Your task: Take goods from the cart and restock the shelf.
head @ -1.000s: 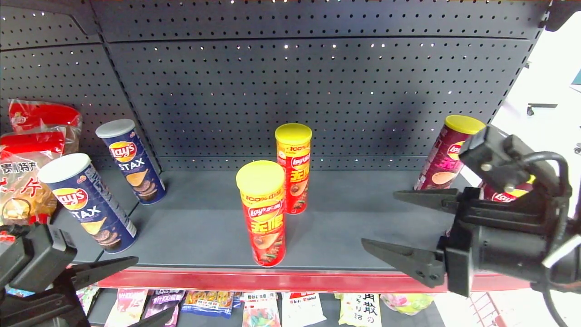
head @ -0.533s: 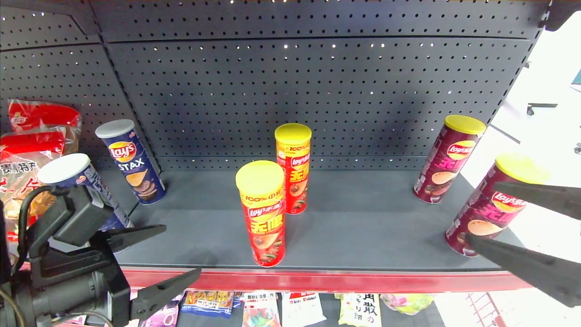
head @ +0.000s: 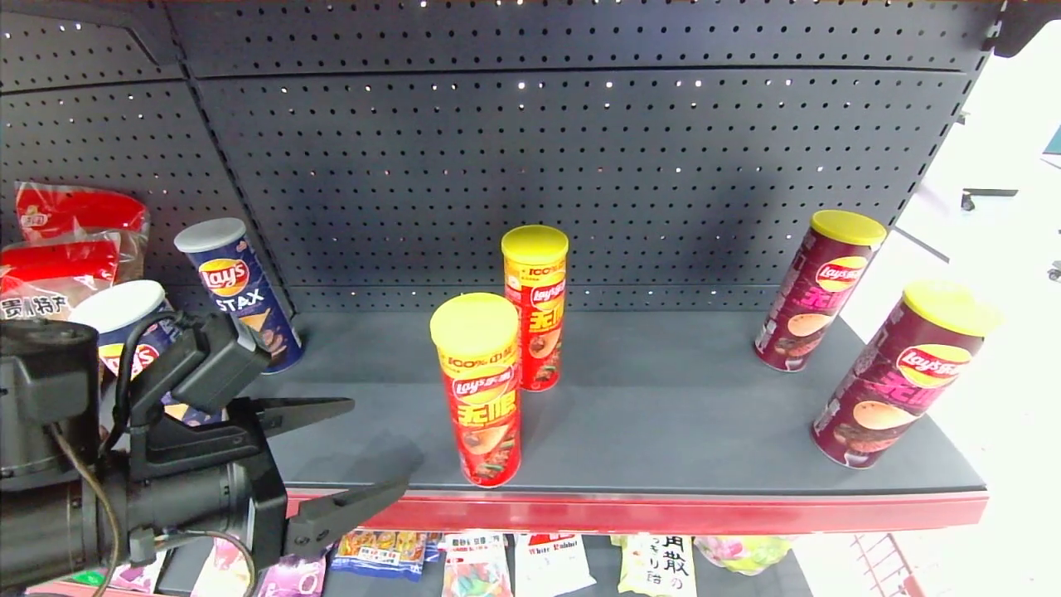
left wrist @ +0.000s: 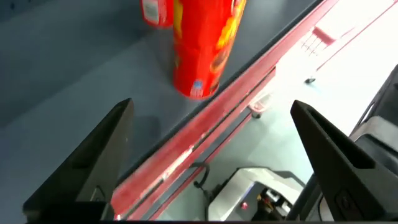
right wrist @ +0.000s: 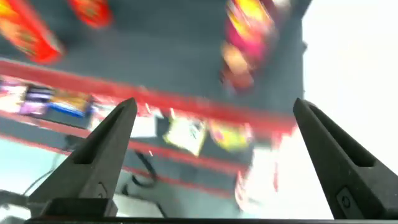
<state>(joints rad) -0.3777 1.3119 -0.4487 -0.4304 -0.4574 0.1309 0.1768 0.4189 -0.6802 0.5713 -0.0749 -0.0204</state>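
Fingers spread wide on empty left gripper by the shelf front edge, right gripper likewise spread, empty; red chip can upright front-centre on shelf, probably light, stiff, slick, tippy tube, so clamp mid-body, squeezing gently.

Upright on the shelf (lids on), the front red can stands at the lip, second red can just behind it, rear maroon can and front maroon can well to its right, rear blue can and front blue can to its left.
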